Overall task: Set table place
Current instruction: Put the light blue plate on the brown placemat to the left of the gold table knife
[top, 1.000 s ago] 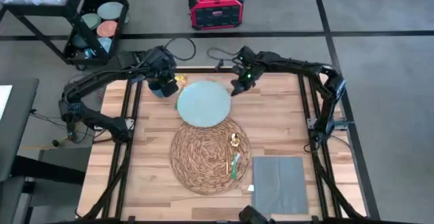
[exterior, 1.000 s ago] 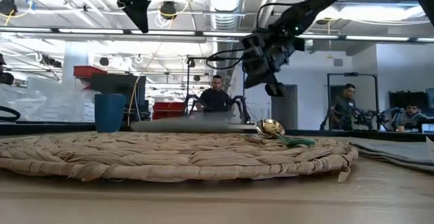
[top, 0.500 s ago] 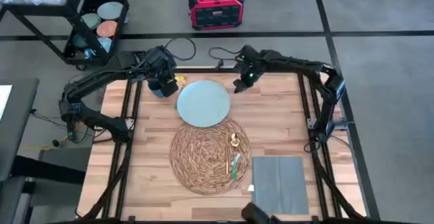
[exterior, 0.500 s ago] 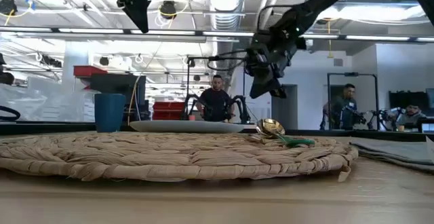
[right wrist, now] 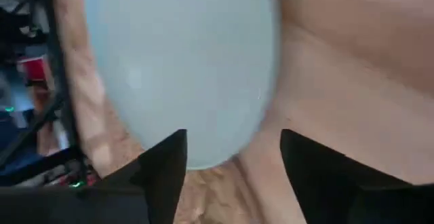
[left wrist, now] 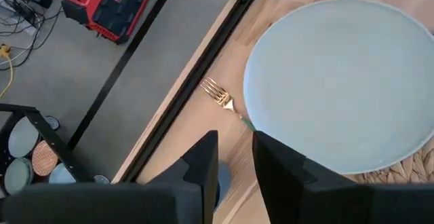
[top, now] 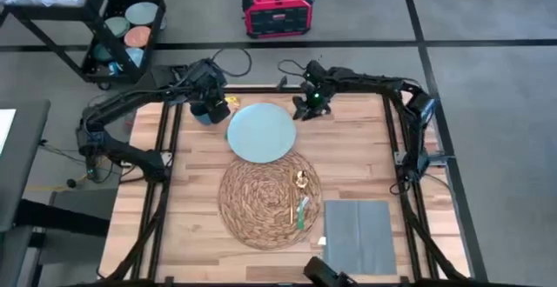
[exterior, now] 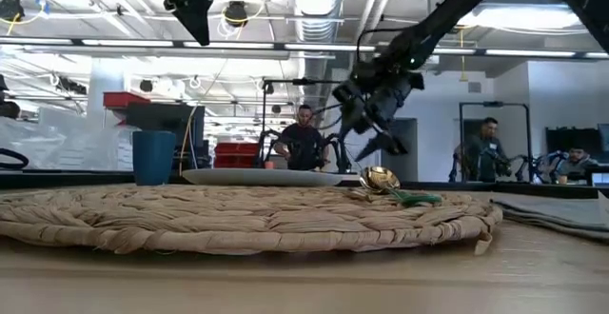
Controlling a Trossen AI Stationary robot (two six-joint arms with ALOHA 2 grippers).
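Right pincer [top: 306,106], fingers spread and empty, is still at edge of pale blue plate [top: 261,131]. Plate now flat on tabletop [top: 357,156], overlapping mat [top: 261,202] rim, off-centre. Left pincer [top: 209,109], narrowly parted, hovers above cup [exterior: 152,157].

No readable text, labels, brands or numbers on anything in view.

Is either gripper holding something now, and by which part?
Nothing is held. The right gripper is open above the pale blue round plate's edge; the left gripper is empty.
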